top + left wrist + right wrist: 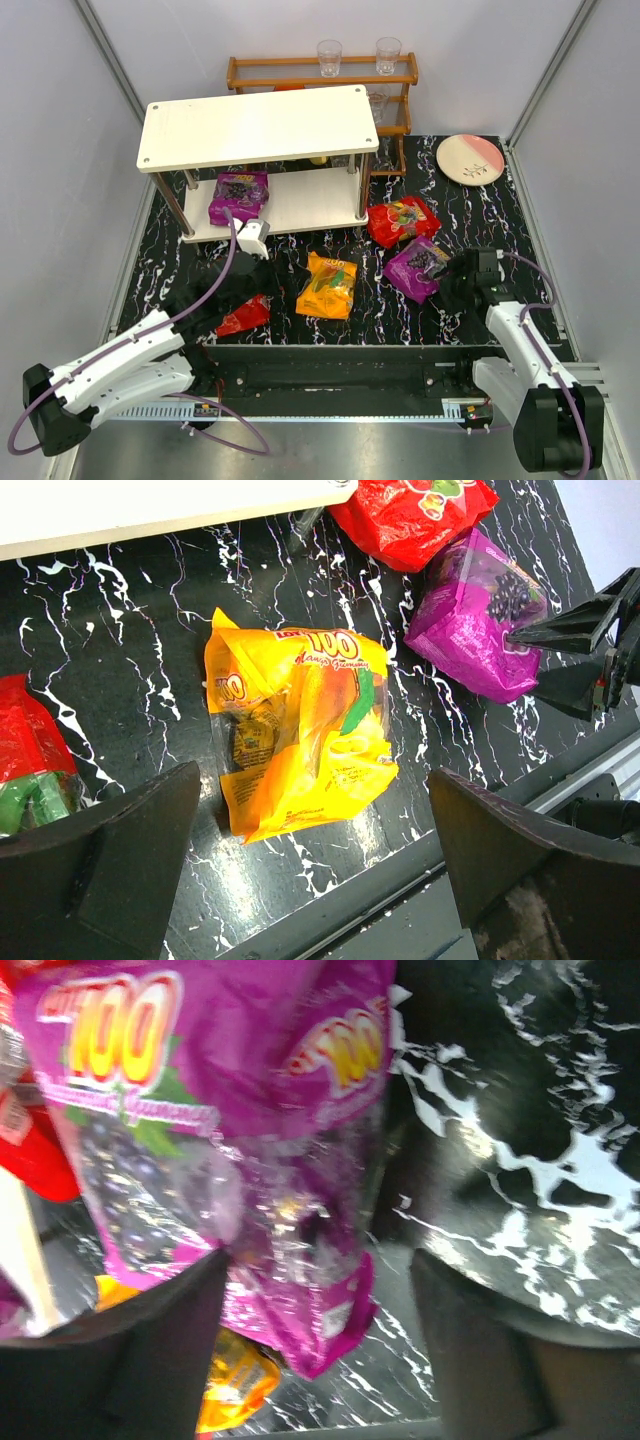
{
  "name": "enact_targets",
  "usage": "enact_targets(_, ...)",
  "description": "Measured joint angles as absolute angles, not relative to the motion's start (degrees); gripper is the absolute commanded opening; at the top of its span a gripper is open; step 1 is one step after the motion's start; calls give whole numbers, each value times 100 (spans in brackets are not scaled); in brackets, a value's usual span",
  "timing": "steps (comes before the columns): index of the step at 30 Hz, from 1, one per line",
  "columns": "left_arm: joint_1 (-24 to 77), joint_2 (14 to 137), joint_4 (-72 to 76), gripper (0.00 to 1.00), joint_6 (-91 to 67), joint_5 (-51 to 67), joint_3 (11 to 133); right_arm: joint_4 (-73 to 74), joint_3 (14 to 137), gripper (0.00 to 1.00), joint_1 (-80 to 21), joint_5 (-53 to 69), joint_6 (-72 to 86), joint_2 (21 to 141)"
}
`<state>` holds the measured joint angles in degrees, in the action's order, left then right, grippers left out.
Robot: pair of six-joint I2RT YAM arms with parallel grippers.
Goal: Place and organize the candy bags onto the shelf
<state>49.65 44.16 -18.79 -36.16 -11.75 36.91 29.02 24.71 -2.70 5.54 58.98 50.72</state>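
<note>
**Top external.** Logged white two-tier shelf [257,125] on the far left part of the black marbled table [500,215]. Found first purple candy bag [238,197] lying on the shelf's lower board, toward its left end. Counted four more bags on the table, off the shelf:
- first red candy bag [402,221], just right of the shelf's front right leg
- second purple candy bag [418,267], just in front of that red one
- orange candy bag [328,286], mid-table in front of the shelf
- second red candy bag [244,316], near the front edge, left of the orange one

Located right gripper [448,272] at the second purple candy bag's right side. Noted wooden rack [270,68] behind the shelf with clear glasses [329,57] on its top rail, and a plate [470,159] at the far right corner.

**Left wrist.** Saw left gripper [312,775] hovering over the orange candy bag, jaws spread wide and holding nothing, the bag framed between both fingers. Spotted the second red candy bag at the left edge, partly behind one finger. Caught the right gripper's fingertips at the second purple candy bag's end.

**Right wrist.** Blurred. Found the second purple candy bag lying between the fingers, jaws apart. Made out a gap between the bag and the right-hand finger, so no closed grip.
</note>
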Motion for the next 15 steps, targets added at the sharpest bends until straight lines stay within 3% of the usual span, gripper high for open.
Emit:
enact_targets(1, 4965, 4414, -1881, 99, -3614, -1184, 3691, 2808, 2467, 41, -270, 580, 5872, 5098)
enact_targets(4, 4965, 4397, -1881, 99, -3614, -1190, 3691, 2344, 2469, 2, -274, 764, 5867, 5218)
enact_targets(10, 4958, 4355, -1900, 99, -3618, -1208, 3691, 2379, 2755, 0, -294, 738, 5509, 4703)
enact_targets(15, 4954, 4176, -1988, 99, -3649, -1229, 3691, 3489, 4230, 0, -294, -10, 4797, 4458)
